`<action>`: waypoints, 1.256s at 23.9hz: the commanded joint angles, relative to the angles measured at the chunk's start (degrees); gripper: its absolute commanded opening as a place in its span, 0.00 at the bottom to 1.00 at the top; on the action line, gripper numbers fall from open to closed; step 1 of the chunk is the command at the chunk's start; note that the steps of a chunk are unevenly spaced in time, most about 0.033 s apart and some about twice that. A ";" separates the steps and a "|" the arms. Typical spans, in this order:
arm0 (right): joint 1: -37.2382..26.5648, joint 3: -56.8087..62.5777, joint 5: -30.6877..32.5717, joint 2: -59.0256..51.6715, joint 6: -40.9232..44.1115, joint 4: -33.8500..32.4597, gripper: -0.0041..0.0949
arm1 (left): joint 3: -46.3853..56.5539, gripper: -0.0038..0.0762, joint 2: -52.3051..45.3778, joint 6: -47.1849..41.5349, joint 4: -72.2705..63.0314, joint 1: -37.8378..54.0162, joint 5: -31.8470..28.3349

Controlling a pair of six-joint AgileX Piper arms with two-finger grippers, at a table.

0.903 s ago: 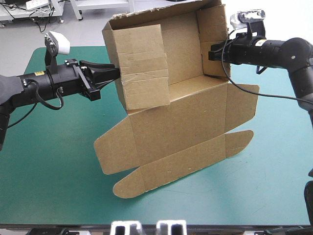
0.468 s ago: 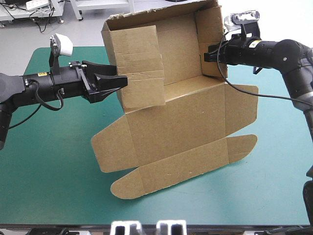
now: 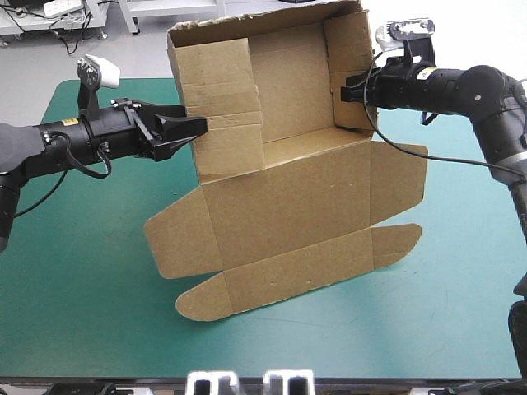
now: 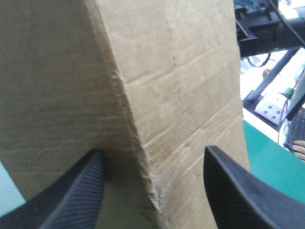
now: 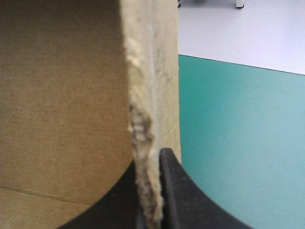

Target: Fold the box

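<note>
The brown box (image 3: 288, 206) stands half raised: its back and side walls are up at the far side, and its lid panel and rounded flaps (image 3: 247, 288) lie flat toward the front edge. My left gripper (image 3: 200, 126) sits at the folded left wall (image 3: 222, 107). In the left wrist view that gripper (image 4: 152, 150) is open, with the wall's creased corner (image 4: 138, 119) between its spread fingers. My right gripper (image 3: 346, 89) is at the right wall (image 3: 354, 66). The right wrist view shows this gripper (image 5: 150, 162) shut on that wall's ragged edge (image 5: 147, 71).
The teal-green cover (image 3: 82, 288) stretches to the left of and in front of the box. The table's far edge lies just behind the raised walls. My right arm (image 4: 267, 28) shows beyond the box in the left wrist view.
My left gripper, earlier open at the left wall, is still open there. The whole box has slid slightly to the left. The right gripper keeps its hold.
</note>
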 commanded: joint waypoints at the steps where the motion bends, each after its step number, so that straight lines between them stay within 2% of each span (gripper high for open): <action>1: 0.33 -1.55 -2.35 -2.29 0.42 5.31 0.04 | -1.54 0.51 -0.67 -2.53 0.16 -0.47 -4.26; 5: 0.57 -1.55 -0.92 -2.60 0.36 5.63 0.04 | -1.54 0.46 0.85 -2.53 0.76 -0.47 -7.18; 11: 5.38 -1.55 -1.67 -4.32 1.75 2.90 0.04 | -1.54 0.38 4.69 -4.06 0.76 -0.47 -9.62; 13: 8.56 -1.55 -1.55 -5.06 5.21 -1.73 0.04 | -1.54 0.28 6.31 -4.06 0.76 -0.47 -10.30; 16: 12.34 -1.55 -1.33 -5.83 7.54 -3.68 0.04 | -1.54 0.04 6.70 -3.92 6.49 -0.47 -15.40; 19: 13.74 -1.55 -1.07 -6.06 8.59 -5.16 0.04 | -1.54 0.03 6.60 -5.56 7.81 -0.47 -16.98; 23: 14.56 -1.55 3.57 -6.06 15.81 -14.44 0.04 | -1.54 0.03 4.41 -9.67 8.97 -0.47 -14.28; 25: 14.56 -1.80 6.52 -6.06 18.50 -16.74 0.04 | -2.64 0.03 2.34 -14.92 15.13 -0.47 -12.77; 28: 14.56 -1.80 13.28 -6.06 22.43 -20.15 0.04 | -8.73 0.03 1.65 -22.43 26.96 -0.47 -3.69; 30: 14.56 -1.80 16.93 -6.06 23.97 -22.76 0.04 | -10.56 0.03 1.92 -24.69 29.58 -0.47 -0.84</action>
